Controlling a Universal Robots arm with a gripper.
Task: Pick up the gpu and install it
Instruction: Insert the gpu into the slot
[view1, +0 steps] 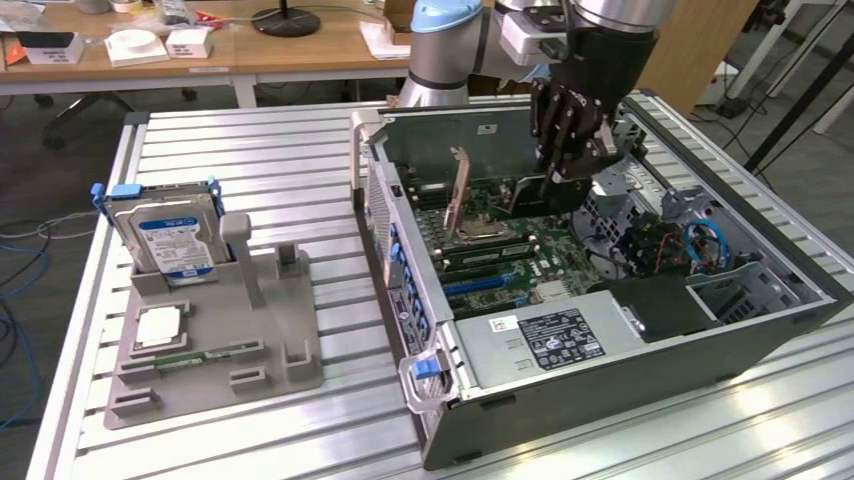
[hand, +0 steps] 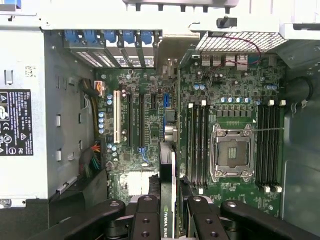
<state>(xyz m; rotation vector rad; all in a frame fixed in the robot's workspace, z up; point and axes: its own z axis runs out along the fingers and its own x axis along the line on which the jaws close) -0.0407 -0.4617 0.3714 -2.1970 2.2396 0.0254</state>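
While the arm hangs over the open computer case (view1: 747, 330), the pincer (view1: 567, 175) is closed on the gpu (view1: 547, 195), gripping the card by its upper edge so that it stands on edge between the fingers (hand: 148, 220). In the wrist view the gpu (hand: 168, 200) lies directly beneath the pincer (hand: 172, 220), above the motherboard (hand: 150, 95), near the expansion slots (hand: 131, 120) and beside the CPU socket (hand: 231, 152). Well apart from the pincer, on the desk (view1: 267, 160), a grey fixture (view1: 267, 330) carries the hard drive (view1: 167, 235).
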